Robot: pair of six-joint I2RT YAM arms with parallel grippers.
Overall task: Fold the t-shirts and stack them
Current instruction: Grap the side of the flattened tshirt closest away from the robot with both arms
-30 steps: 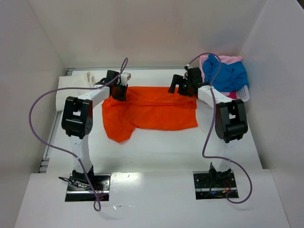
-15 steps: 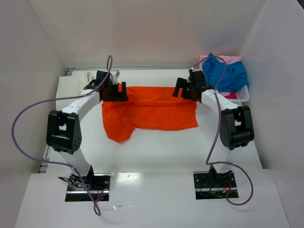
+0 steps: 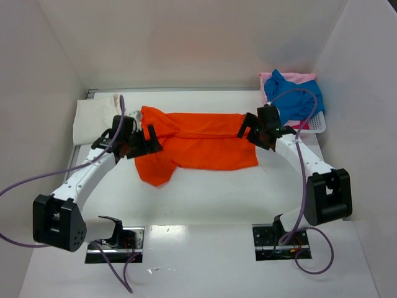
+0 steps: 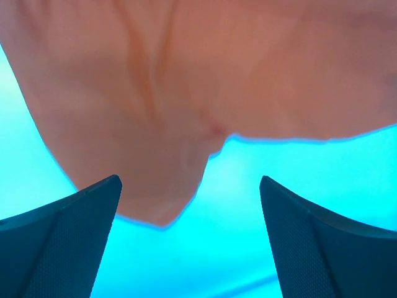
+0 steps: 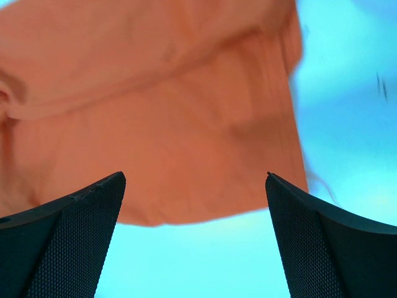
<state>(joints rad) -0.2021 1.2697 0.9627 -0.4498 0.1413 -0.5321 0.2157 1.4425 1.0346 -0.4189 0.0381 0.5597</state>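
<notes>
The bright orange t-shirt (image 3: 205,144) lies spread across the middle of the table, with a sleeve hanging toward the near left. My left gripper (image 3: 146,143) is open at the shirt's left edge, and nothing is between its fingers; in its wrist view (image 4: 189,181) the orange cloth (image 4: 186,81) lies just ahead. At the shirt's right edge my right gripper (image 3: 250,131) is open too, hovering over the cloth with empty jaws (image 5: 194,176). A cream-white t-shirt (image 3: 93,116) lies at the far left. The blue t-shirt (image 3: 296,98) and the pink one (image 3: 299,77) are heaped at the far right.
A white plastic basket (image 3: 317,123) holds the blue and pink shirts in the far right corner. White walls close in the table on the left, back and right. Purple cables loop from both arms.
My left gripper has opened and let go of the orange shirt's far left edge. Both grippers have drawn back toward the near side, and the arms have swung outward.
</notes>
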